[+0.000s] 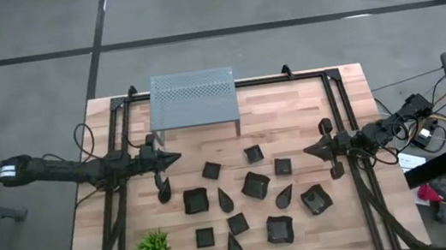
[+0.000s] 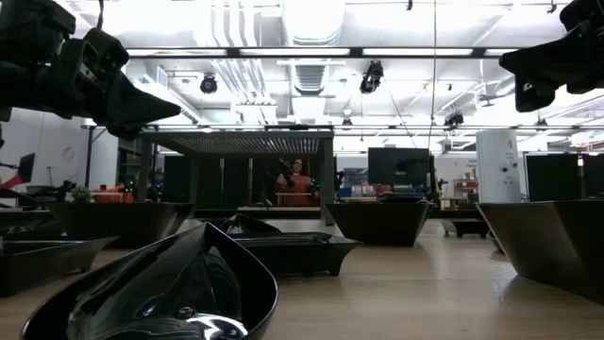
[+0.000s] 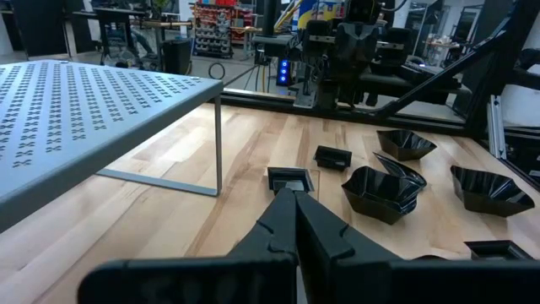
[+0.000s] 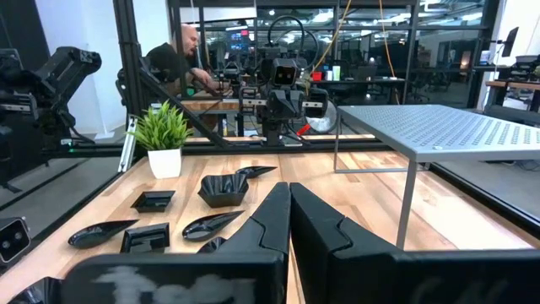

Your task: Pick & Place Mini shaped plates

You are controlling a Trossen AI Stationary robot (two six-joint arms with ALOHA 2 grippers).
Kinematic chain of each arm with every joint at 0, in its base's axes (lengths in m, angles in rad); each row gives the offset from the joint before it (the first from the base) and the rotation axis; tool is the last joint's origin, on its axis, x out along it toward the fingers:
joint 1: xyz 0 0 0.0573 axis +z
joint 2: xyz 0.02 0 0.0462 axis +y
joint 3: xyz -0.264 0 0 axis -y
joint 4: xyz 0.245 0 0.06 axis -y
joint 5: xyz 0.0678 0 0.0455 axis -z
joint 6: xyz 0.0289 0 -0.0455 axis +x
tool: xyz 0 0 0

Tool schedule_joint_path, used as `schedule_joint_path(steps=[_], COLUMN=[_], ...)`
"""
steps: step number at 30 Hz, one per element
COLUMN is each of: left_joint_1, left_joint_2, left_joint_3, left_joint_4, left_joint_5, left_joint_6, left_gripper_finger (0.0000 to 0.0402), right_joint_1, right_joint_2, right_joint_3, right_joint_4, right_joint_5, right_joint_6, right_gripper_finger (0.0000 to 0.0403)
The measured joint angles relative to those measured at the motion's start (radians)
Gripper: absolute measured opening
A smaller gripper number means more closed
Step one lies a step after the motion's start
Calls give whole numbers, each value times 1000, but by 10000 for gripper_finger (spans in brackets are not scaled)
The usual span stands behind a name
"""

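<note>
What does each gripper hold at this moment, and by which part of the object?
Nothing is held. The left gripper and the right gripper both have their fingers shut on nothing, above the table. The mini shaped plates all lie on the wood.

Seen from directly overhead, the whole wooden table (image 1: 306, 97) lies in frame, its far edge carrying a perforated grey shelf (image 1: 193, 97) and both arms reaching in from the side edges. A second camera sits at tabletop height near the front edge, so close that one glossy black dish (image 2: 160, 293) fills its foreground, and it looks level across to the same shelf (image 2: 236, 142) and the room beyond. Each wrist camera looks out along its own fingers toward the opposite side edge; both share the shelf (image 3: 76, 110) (image 4: 430, 127) and the scattered dishes mid-table.
</note>
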Motion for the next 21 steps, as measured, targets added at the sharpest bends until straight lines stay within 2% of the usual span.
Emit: schedule_joint_path(steps=[7, 10, 13, 18, 21], left_joint_1=[0, 0, 0, 0, 0], left_joint_2=[0, 0, 0, 0, 0], left_joint_3=[0, 0, 0, 0, 0], left_joint_4=[0, 0, 0, 0, 0], left_joint_5=[0, 0, 0, 0, 0], left_joint_6=[0, 0, 0, 0, 0], left_gripper_finger=[0, 0, 0, 0, 0], right_joint_1=[0, 0, 0, 0, -3], right_joint_2=[0, 0, 0, 0, 0], right_joint_3=[0, 0, 0, 0, 0], right_joint_4=[0, 10, 63, 147, 152], right_joint_5=[0, 0, 0, 1, 56], right_joint_6=[-1, 73, 260, 749, 872], right_gripper_finger=[8, 8, 8, 8, 8])
